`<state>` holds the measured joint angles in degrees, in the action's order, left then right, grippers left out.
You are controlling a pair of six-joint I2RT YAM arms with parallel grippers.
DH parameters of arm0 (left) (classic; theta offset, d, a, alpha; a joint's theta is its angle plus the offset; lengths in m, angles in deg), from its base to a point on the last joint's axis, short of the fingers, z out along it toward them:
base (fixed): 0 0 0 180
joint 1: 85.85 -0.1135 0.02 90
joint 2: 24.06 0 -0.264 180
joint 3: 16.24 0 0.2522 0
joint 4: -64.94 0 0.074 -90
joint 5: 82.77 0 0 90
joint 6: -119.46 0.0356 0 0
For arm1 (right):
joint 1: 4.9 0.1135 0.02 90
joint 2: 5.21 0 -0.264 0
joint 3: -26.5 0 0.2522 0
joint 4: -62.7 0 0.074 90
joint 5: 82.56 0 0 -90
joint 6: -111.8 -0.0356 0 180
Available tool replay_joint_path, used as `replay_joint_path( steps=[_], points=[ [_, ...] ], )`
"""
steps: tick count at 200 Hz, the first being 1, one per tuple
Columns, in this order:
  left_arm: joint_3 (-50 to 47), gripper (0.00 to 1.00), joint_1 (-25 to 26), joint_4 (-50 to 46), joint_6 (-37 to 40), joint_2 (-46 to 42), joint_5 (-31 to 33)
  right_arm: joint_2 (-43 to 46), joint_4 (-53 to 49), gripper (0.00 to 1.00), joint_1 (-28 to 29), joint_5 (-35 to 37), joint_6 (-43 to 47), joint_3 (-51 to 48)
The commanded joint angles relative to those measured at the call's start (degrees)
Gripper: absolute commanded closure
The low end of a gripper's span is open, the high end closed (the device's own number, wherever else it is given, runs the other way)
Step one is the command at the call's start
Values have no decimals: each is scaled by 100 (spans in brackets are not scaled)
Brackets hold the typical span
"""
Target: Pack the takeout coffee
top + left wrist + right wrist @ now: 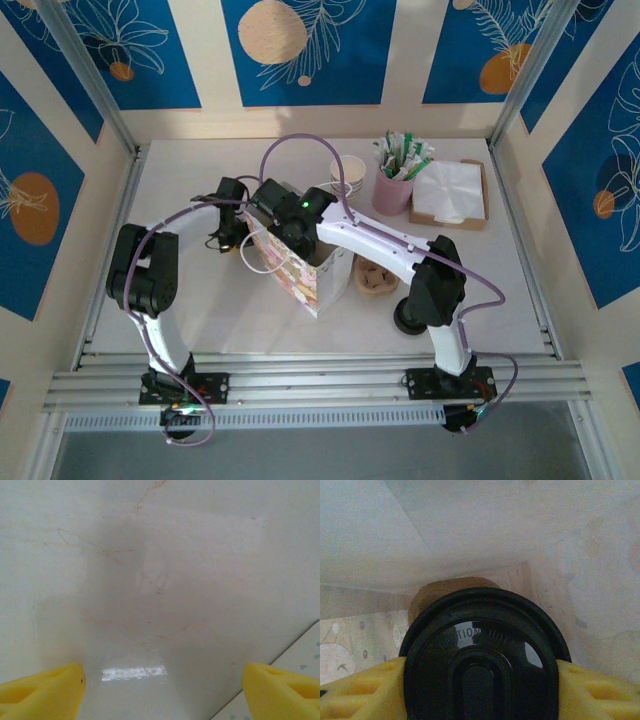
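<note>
1. While the right gripper [480,702] is clamped on the takeout coffee [475,645], one yellow finger [365,692] on each side just under the black lid, the cup sits inside the paper bag [312,278]. The bag's pale printed walls rise around it in the right wrist view. Whether the cup's base touches the bag floor cannot be told.
2. The left gripper [162,692] stands wide open with nothing between its jaws. It hovers over the bare surface [150,580], just beside the bag's left side.
3. The cup is probably light if empty and moderately heavy if filled; the pictures do not show which. Its paper wall is thin and should dent under a hard squeeze, so a gentle hold suits it.
4. The lid is glossy, stiff plastic, likely slick against foam pads and only snapped on. A pull on the lid alone could pop it off.
5. The best hold appears to be the present one, high on the cup wall under the lid's rim, where the rolled paper edge stiffens the cup and the rim stops it sliding down.
6. The cup should be kept upright, since tilting risks a spill through the sip hole.
7. The bag is soft paper and may shift or fold when bumped.
</note>
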<state>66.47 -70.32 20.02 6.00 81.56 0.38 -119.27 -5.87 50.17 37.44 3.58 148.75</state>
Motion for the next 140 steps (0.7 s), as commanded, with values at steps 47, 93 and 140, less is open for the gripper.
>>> replay_joint_path(
  steps=[47, 93, 140],
  points=[
    [131, 18, 74, -182, 105, 10, 118, -371, -451, 49, -20, -276, -278, -310],
    [128, 18, 77, -180, 110, 19, 105, -52, -214, 49, 3, -148, -204, -287],
    [134, 18, 85, -188, 107, 26, 105, 456, 501, 49, 48, -98, -13, -379]
  ],
)
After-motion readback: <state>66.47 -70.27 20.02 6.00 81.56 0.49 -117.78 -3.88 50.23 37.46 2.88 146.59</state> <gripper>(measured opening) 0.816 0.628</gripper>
